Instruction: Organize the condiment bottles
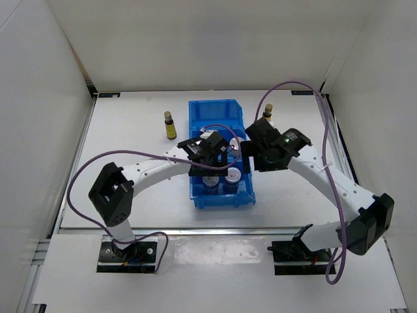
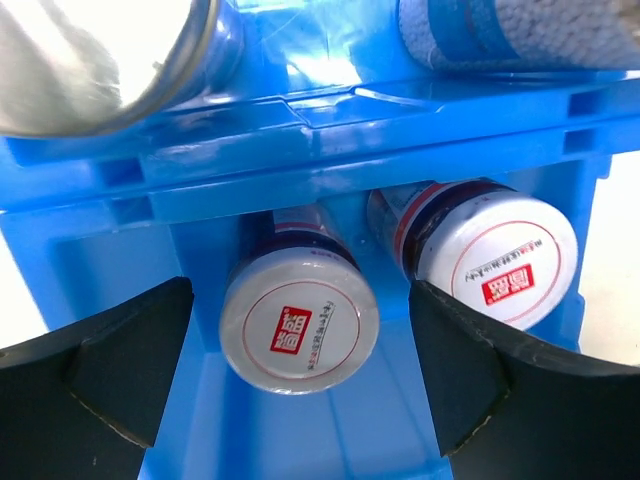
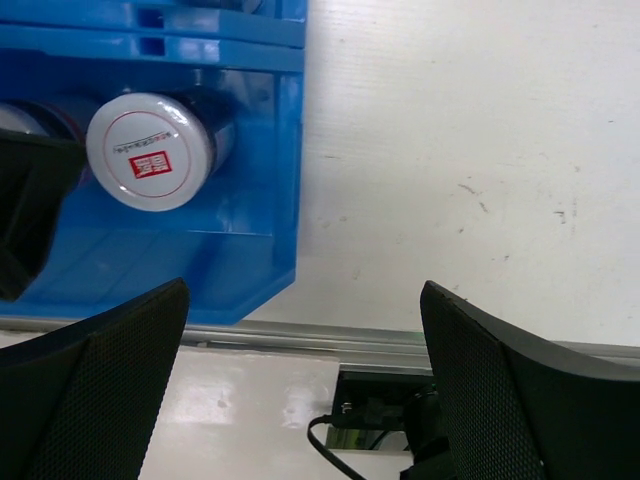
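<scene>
The blue bin [image 1: 194,130] stands mid-table. Two short jars with red-marked lids [image 1: 233,175] stand in its near compartment; in the left wrist view they are the left jar [image 2: 300,325] and the right jar [image 2: 510,262]. Behind the divider are a silver cap [image 2: 100,60] and a white cylinder [image 2: 520,35]. My left gripper [image 2: 300,370] is open above the left jar, one finger on each side, not touching. One amber bottle [image 1: 169,125] stands left of the bin, another [image 1: 267,112] right of it. My right gripper [image 3: 300,390] is open and empty over the table beside the bin's right wall [image 3: 290,150].
White walls enclose the table on three sides. A metal rail [image 3: 400,342] runs along the near edge, with the right arm's base below it. Cables loop over both arms. My left gripper's finger [image 3: 30,200] shows inside the bin in the right wrist view.
</scene>
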You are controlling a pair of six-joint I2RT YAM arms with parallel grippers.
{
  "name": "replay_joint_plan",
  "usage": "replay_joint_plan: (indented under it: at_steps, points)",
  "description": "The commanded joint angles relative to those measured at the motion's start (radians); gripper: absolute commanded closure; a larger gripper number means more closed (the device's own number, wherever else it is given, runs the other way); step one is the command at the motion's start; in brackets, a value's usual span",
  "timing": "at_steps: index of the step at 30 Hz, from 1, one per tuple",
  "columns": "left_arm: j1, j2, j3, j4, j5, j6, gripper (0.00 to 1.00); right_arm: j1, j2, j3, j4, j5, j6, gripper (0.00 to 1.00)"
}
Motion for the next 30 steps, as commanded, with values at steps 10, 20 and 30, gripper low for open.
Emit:
replay_joint_plan:
  at_steps: [10,20,30]
  points:
    - [0.022,-0.335,0.199,-0.005,-0.116,0.185,0.0,-0.315,0.243,0.431,0.026,-0.071,-0.198,0.01]
    - [0.158,-0.505,0.014,-0.072,-0.164,0.179,0.0,-0.446,0.615,0.763,0.037,-0.13,-0.279,0.08]
    - [0.259,-0.533,-0.049,-0.092,-0.105,0.218,0.0,-0.516,0.84,1.01,0.056,-0.157,-0.279,0.12]
